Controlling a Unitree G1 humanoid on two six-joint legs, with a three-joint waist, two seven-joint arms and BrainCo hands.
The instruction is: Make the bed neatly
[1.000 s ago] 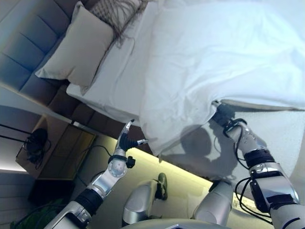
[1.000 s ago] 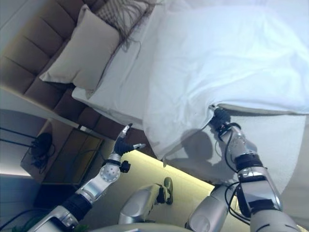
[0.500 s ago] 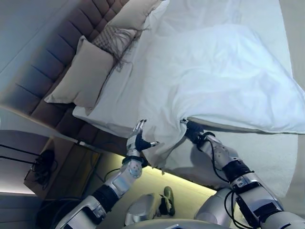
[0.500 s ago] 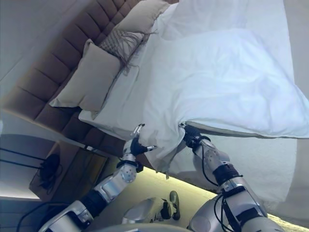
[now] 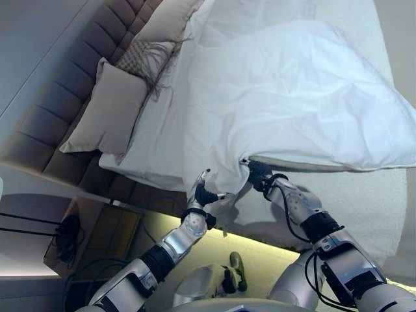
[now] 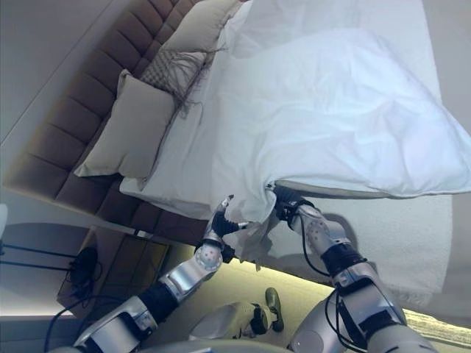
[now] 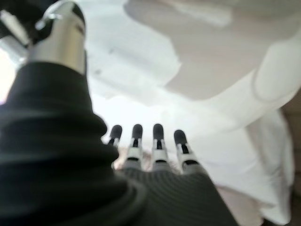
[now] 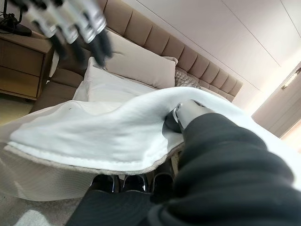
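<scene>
Here the bed [image 5: 364, 201] fills most of the head views, with a padded headboard [image 5: 62, 97] along its far-left side. Against the headboard lean a beige pillow [image 5: 104, 107], a patterned cushion with a fringe [image 5: 140, 58] and a 2nd pale pillow [image 5: 166, 19] further up. A white sheet [image 5: 153, 140] lies flat beside the beige pillow. Beside the bed, below the headboard, stands a wooden nightstand [image 5: 97, 234] with dark cables on it. A lit strip glows on the floor along the bed's near side.

The white duvet [image 5: 292, 97] lies rumpled across the mattress, bunched toward the middle, with 1 corner hanging off the near edge between the 2 hands. Part of the mattress to the right of it is uncovered.

The left hand [image 5: 203, 194] is at the bed's edge just beside the hanging corner, its fingers [image 7: 157, 136] straight and spread, holding nothing; in its wrist view they point at the white cloth, and contact cannot be told. The right hand [image 5: 259, 174] is at the duvet's near edge, with the cloth draped over it. In its wrist view the thumb presses on top of the duvet edge and the fingers [image 8: 134, 181] curl under it, clamping the cloth.
</scene>
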